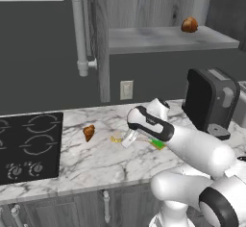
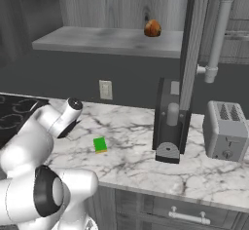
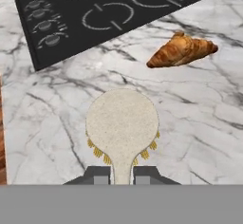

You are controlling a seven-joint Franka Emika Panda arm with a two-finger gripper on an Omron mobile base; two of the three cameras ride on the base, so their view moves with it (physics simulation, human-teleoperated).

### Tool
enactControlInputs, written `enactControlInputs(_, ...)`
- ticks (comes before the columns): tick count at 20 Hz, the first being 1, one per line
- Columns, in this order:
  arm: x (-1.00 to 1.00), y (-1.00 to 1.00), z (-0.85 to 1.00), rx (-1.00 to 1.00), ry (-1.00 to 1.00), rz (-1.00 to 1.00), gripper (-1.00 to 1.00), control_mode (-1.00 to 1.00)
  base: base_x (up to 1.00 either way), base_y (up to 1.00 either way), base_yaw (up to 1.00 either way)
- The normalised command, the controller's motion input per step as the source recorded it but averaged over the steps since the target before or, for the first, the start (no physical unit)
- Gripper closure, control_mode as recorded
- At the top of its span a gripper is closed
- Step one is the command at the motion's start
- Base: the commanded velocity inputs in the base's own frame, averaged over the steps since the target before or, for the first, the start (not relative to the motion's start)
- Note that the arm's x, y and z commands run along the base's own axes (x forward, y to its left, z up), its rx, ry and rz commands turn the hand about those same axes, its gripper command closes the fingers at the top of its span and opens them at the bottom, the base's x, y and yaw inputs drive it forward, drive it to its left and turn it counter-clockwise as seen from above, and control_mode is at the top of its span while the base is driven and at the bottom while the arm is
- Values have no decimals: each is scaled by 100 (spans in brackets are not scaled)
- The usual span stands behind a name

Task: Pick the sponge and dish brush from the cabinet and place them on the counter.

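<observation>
A white robot arm reaches low over a white marble counter (image 1: 86, 161) in a rendered kitchen; the step in hand appears to be the setting-down of the dish brush (image 3: 122, 123), the second of the two items to come out of the cabinet (image 1: 163, 38). The tool (image 3: 122, 176) is clenched on the brush's slim cream handle; in the hand view the two dark finger tips sit on either side of that handle at the bottom edge, and the round pale head, with yellow bristles peeking from beneath it, stretches away from the tool towards the black cooktop (image 3: 109, 14). The brush head lies just above or on the marble; whether it touches cannot be told from these views. A croissant (image 3: 182, 51) rests on the counter beyond the brush head, between it and the cooktop's back right corner, a little apart from the head. The sponge (image 2: 100, 144), green on top with a yellow layer beneath, already lies flat on the counter near the arm, on the side away from the cooktop, partly hidden behind the arm in the left base view. The cabinet shelf above holds a brown rounded lump (image 1: 189, 25). The next move, as a judgement, calls for lowering until the brush rests on the marble, then releasing the fingers and lifting straight away so the handle is not dragged towards the croissant.
</observation>
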Motion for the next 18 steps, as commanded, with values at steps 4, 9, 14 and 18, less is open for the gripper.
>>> enactControlInputs(4, 12, 27, -31, 0, 0, 4, 100, -100, 0, 0, 0)
enactControlInputs(9, 5, 27, -31, -3, -1, 3, 100, -100, 0, 0, 0)
enactControlInputs(14, 0, 25, -38, -7, -2, 2, -100, -100, 0, 0, 0)
enactControlInputs(18, 0, 6, -2, -1, -1, 0, -100, -100, 0, 0, 0)
